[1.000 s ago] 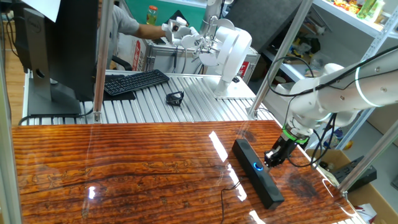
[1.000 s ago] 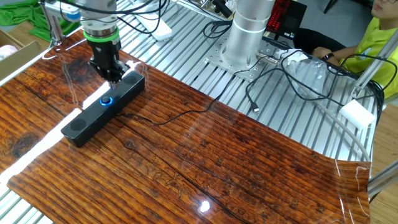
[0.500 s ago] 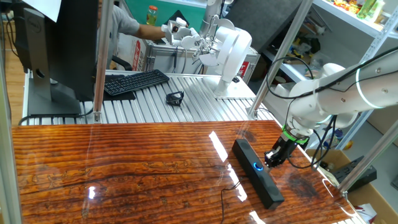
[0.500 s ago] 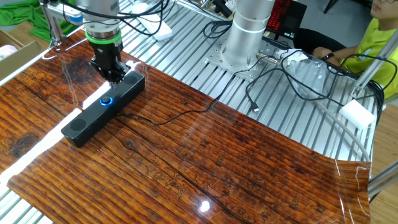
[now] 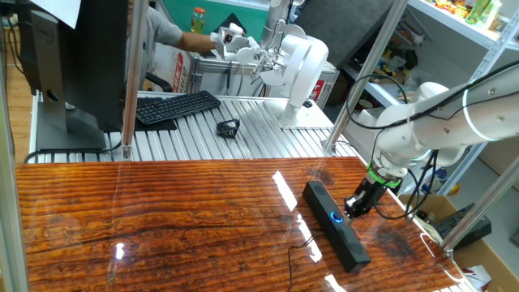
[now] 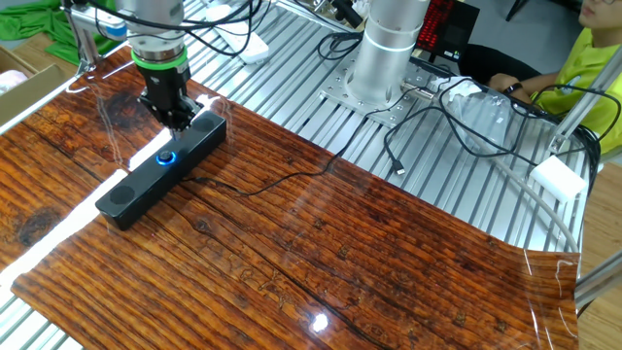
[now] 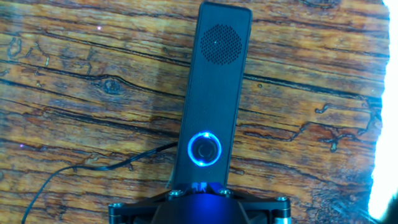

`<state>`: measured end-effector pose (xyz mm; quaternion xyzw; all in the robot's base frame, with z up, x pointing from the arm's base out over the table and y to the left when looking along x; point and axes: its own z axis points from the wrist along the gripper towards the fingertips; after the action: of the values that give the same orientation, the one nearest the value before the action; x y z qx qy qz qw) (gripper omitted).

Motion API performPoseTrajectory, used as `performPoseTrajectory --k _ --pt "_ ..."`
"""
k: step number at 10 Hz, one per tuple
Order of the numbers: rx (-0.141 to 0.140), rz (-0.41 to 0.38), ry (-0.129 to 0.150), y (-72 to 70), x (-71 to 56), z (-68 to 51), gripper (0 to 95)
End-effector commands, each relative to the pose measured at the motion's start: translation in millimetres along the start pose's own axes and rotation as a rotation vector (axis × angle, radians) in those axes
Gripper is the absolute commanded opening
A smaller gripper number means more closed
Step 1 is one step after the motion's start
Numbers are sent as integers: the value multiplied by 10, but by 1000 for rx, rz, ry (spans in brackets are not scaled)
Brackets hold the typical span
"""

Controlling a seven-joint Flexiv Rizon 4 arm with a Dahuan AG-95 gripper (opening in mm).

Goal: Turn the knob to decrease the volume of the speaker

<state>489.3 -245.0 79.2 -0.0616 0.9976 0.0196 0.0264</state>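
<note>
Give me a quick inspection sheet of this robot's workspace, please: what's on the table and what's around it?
Surface: glossy wooden table, glare patches.
Job's things: speaker lying flat; knob glowing blue, nothing touching it.
Clutter: nothing seen on the wood.
Gripper: gripper shut, pointing down, beside the knob, holding nothing.
Cables: thin black cable from the speaker; loose cables on the metal bench.
Surroundings: keyboard, monitor, another robot arm, shelving, person in yellow.

The speaker (image 6: pixel 162 163) lies on the table (image 6: pixel 369 253), knob (image 6: pixel 166 157) uppermost.
</note>
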Motion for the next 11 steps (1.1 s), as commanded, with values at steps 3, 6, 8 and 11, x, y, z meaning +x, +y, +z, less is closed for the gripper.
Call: performPoseTrajectory --k 3,6,8,11 --pt "-16 -1 13 11 -9 -33 0" --pt "-16 8 35 -12 -36 -80 0" --pt "-18 16 41 -13 -43 -90 0" --pt "-15 21 44 3 -114 -120 0"
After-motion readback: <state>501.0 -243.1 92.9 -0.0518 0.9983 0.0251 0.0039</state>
